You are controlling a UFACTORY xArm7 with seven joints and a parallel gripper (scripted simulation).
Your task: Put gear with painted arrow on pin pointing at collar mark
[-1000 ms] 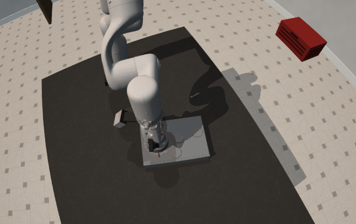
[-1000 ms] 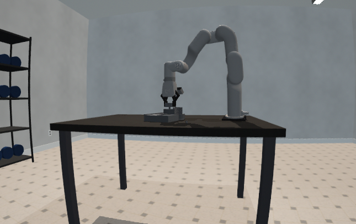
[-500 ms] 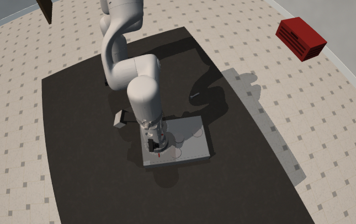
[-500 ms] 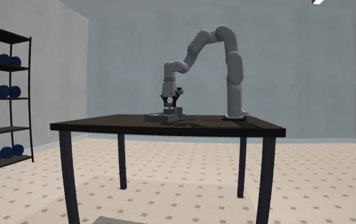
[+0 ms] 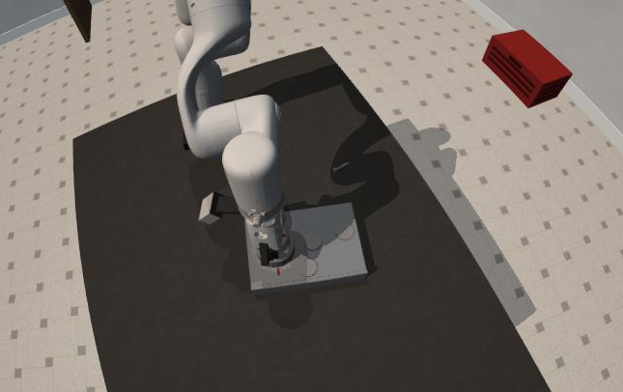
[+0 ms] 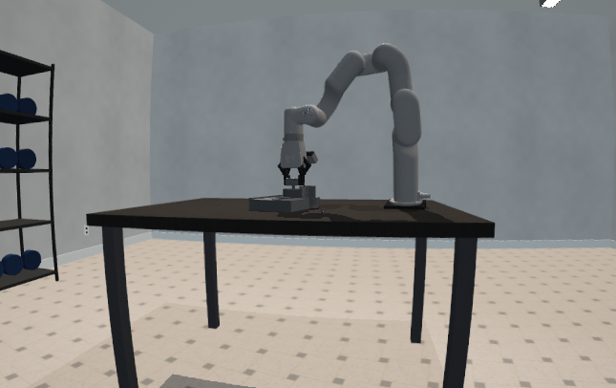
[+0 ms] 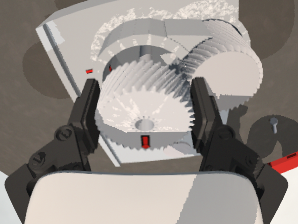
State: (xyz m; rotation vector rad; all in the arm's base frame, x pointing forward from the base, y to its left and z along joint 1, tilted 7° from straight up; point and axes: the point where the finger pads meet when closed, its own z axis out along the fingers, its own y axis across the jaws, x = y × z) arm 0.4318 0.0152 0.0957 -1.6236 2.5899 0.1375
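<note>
Fingers pinch the loose gear [image 7: 143, 106] on its toothed flanks, one black pad on each side, both touching the teeth. From the wrist camera I see the gripper [image 7: 144, 90] pointing straight down over the grey timing case [image 7: 56, 43]. The gear lies flat above the case's top with its centre hole facing me. Its painted red arrow [image 7: 144, 140] sits on the near side of the face, just below the hole. A small red mark [image 7: 88, 71] shows up and to the left of the gear — the arrow is not aimed at it from this angle.

A second gear [image 7: 229, 70] stands just to the right, and their teeth look meshed. I cannot tell whether the held gear is fully down on the pin.

On the exterior camera the gripper [image 6: 293, 183] hangs low over the case [image 6: 266, 204], which rests on the dark table [image 6: 204, 216]. From above, a small bolt [image 5: 340, 166] lies on the table — well apart from the case [image 5: 343, 253].
</note>
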